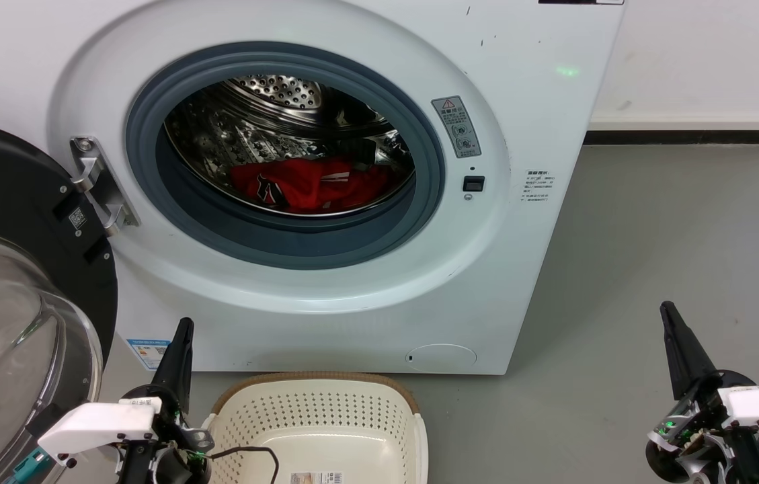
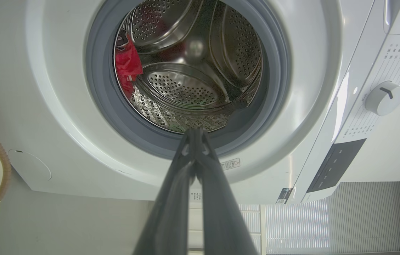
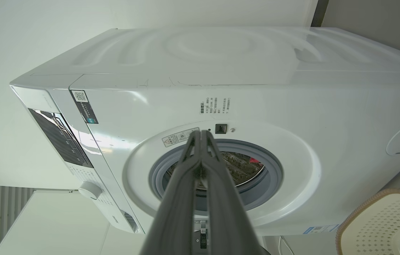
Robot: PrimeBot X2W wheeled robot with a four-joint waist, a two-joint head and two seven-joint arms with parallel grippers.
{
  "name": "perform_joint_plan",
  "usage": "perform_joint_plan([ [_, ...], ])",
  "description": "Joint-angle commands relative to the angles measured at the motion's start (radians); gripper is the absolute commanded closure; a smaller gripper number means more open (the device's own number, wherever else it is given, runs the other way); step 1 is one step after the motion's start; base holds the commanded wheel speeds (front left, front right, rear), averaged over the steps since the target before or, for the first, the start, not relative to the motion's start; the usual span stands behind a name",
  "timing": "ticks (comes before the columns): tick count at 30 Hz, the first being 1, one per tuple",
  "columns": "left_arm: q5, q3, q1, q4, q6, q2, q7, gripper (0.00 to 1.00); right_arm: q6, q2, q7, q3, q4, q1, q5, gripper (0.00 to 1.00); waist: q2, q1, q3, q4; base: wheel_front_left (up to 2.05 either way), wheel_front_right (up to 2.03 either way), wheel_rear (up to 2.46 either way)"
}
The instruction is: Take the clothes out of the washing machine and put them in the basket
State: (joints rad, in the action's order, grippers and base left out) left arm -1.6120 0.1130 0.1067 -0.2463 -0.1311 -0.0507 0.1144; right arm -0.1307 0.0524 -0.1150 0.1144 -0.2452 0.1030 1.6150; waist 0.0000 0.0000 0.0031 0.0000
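**Clothes lie in the drum, up and ahead of the nearer left gripper**

The white front-loading washing machine (image 1: 540, 101) stands with its black-rimmed porthole door (image 1: 9, 202) swung wide to the left, so the mouth inside the grey rubber seal (image 1: 298, 245) is unobstructed. The cream perforated basket (image 1: 315, 410) sits on the floor at the foot of the machine, under the opening, and what shows of it holds no clothes. So none of the task looks done yet.

The red clothes (image 1: 305, 185) lie bunched on the bottom of the steel drum (image 1: 271, 91), close behind its front lip. Their long axis runs side to side across the mouth.

The left gripper (image 1: 184, 326) hangs low, just beside the basket's left rim, with its fingers pressed together on nothing. The clothes lie up, forward and a little to its right. The right gripper (image 1: 671, 316), likewise closed and empty, is well apart, out beyond the machine's right corner.

The left arm therefore seems better placed to reach in, though the open door crowds its outer side.
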Motion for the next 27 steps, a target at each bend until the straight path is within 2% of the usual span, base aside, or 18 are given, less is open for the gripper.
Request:
perform_joint_plan([
  [1,-0.002,0.003,0.006,0.001,-0.002,0.001,0.002,1.00,0.000,-0.003,0.000,-0.001,-0.001,0.013,-0.004,1.00,0.0000,0.0000,0.000,0.000,0.00,0.00,0.00],
  [15,-0.002,0.003,0.006,0.001,-0.002,0.001,0.002,1.00,0.000,-0.003,0.000,-0.001,-0.001,0.013,-0.004,1.00,0.0000,0.0000,0.000,0.000,0.00,0.00,0.00],
  [16,0.000,0.000,0.000,-0.001,0.000,0.000,0.000,0.00,0.000,0.000,0.000,0.000,-0.001,0.000,0.000,0.00,0.0000,0.0000,0.000,0.000,0.00,0.00,0.00],
  [22,0.012,-0.005,-0.025,-0.011,0.000,0.002,-0.019,0.00,0.000,-0.001,0.017,-0.006,-0.018,-0.025,-0.009,0.00,0.0000,0.0000,0.000,0.000,0.00,0.00,0.00],
  [27,0.073,0.005,-0.032,0.008,0.002,0.002,-0.044,0.00,0.000,-0.001,0.043,-0.005,-0.008,-0.033,-0.053,0.00,0.0000,0.0000,0.001,0.000,0.00,0.00,0.00],
])
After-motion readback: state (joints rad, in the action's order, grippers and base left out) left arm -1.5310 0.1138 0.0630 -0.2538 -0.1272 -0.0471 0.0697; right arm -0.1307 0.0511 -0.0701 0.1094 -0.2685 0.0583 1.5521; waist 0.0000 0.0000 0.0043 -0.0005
